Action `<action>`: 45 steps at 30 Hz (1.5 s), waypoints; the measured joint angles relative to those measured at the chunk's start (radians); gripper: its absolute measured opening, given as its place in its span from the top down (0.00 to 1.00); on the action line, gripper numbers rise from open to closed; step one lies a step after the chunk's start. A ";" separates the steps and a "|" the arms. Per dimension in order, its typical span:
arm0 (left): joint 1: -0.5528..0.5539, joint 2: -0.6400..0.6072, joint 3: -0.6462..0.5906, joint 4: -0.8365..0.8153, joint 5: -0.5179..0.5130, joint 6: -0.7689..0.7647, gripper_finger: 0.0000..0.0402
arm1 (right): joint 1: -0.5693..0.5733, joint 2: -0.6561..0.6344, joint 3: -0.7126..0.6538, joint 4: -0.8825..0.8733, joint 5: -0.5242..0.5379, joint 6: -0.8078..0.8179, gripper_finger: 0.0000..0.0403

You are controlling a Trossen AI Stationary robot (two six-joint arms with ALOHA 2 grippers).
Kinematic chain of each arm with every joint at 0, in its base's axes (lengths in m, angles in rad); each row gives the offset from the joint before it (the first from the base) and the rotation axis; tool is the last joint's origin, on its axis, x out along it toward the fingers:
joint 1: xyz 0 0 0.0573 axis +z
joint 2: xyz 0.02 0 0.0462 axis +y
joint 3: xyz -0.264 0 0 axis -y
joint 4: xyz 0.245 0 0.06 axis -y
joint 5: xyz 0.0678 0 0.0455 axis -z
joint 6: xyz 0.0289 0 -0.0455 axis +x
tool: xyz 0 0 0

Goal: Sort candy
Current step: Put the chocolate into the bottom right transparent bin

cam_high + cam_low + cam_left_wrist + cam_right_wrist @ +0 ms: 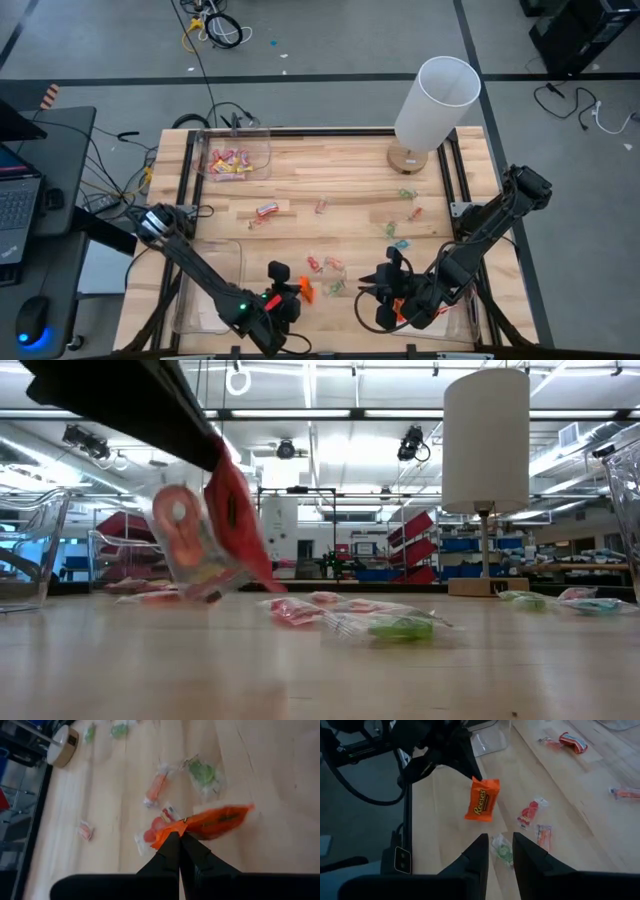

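My left gripper [298, 290] is near the table's front edge, shut on an orange candy packet [482, 800] that also shows in its own wrist view [215, 822]. My right gripper [499, 851] stands open just to the right of it [364, 292], pointing at the packet, with nothing between its fingers. Beyond the right fingertips a green candy [503, 851] lies flat on the wood. More wrapped candy [325, 265] lies scattered over the table's middle [405, 195]. My left gripper pinches the orange packet's crimped top edge, at one corner [174, 827], between its two shut fingers. The fingers slant down from the table's left. The packet hangs below them, about upright [476, 781], clear of the table.
A clear bin [235, 155] at the far left holds pink and yellow candy. Another clear bin [210, 285] stands at the near left and a third [462, 318] at the near right. At the far right stands a white lamp [432, 100] on a wooden foot.
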 joint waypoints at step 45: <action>-0.036 0.059 0.000 -0.166 0.263 -0.121 0.68 | 0.000 0.000 0.000 -0.008 0.000 -0.026 0.82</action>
